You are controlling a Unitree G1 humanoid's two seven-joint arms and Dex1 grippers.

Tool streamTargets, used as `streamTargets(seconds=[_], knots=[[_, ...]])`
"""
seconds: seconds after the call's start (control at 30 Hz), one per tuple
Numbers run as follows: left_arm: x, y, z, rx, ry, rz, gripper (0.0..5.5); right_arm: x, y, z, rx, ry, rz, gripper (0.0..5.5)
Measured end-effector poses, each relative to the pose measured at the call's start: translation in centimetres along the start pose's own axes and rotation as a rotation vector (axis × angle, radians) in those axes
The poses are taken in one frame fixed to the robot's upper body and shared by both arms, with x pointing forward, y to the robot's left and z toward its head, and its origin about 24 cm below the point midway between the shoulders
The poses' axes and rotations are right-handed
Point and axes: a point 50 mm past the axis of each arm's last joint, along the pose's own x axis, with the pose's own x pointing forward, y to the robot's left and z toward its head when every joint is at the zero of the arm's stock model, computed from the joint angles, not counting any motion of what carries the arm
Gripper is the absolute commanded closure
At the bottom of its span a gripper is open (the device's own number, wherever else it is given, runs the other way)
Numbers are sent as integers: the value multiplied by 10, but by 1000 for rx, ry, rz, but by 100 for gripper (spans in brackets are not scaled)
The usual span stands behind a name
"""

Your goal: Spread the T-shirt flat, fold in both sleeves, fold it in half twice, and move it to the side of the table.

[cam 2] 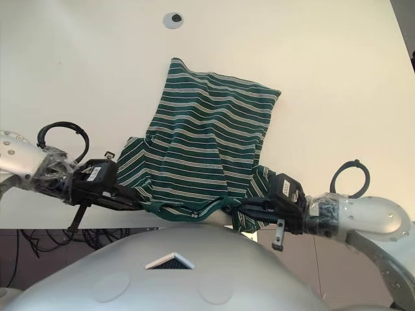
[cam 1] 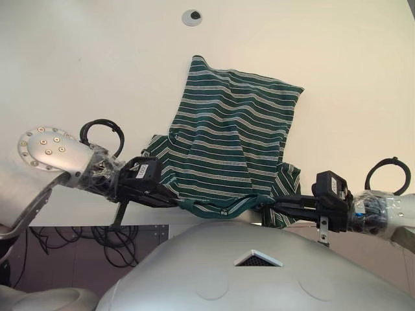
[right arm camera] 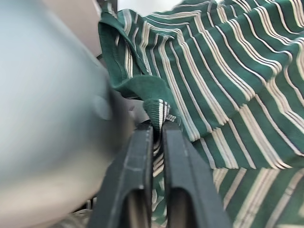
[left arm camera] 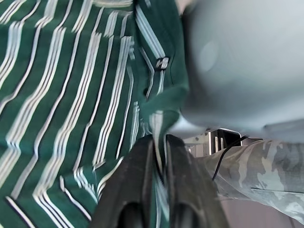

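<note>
- A green T-shirt [cam 1: 227, 142] with thin white stripes lies on a white table [cam 1: 97, 78].
- The shirt is near the middle of the table. Its near end hangs a little over the table's near edge.
- The shirt is not flat. It has many wrinkles, and its far end sits crooked, with one corner pointing up and away.
- The neck hole [cam 1: 217, 208] is at the near end, between the two grippers.
- The left gripper [cam 1: 172, 201] is at the near edge of the table, on the left side of the neck hole. Its two black fingers [left arm camera: 137, 171] are squeezed tight on a fold of the shirt.
- The right gripper [cam 1: 267, 204] is at the near edge too, on the right side of the neck hole. Its two black fingers [right arm camera: 178, 161] pinch a bunched bit of the shirt's green edge.
- A short sleeve [cam 1: 288, 175] sticks out on the right side, just by the right gripper.
- A small round grey disc [cam 1: 192, 17] sits in the table far away, well apart from the shirt.
</note>
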Motion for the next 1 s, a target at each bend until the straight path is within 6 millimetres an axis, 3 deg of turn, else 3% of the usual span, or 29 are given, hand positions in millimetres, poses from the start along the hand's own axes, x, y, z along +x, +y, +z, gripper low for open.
streamTargets(seconds=[0.27,0.4,0.53,0.6,0.7,0.83,1.0], knots=[[-21,-3,-22,-105,11,-37,362,-31,15,2,116,-97,116,341],[-50,49,2,-25,-268,286,362,-55,-30,21,47,-282,-151,341],[-61,115,29,68,-452,687,362,-49,-98,39,-5,-471,-500,341],[-43,156,36,49,-475,847,362,-25,-142,46,2,-516,-642,341],[-1,195,34,3,-425,902,362,20,-179,57,-1,-523,-657,341],[22,215,40,22,-412,903,362,53,-198,56,-20,-470,-634,341],[44,223,37,46,-376,870,362,57,-201,43,-35,-409,-603,341]])
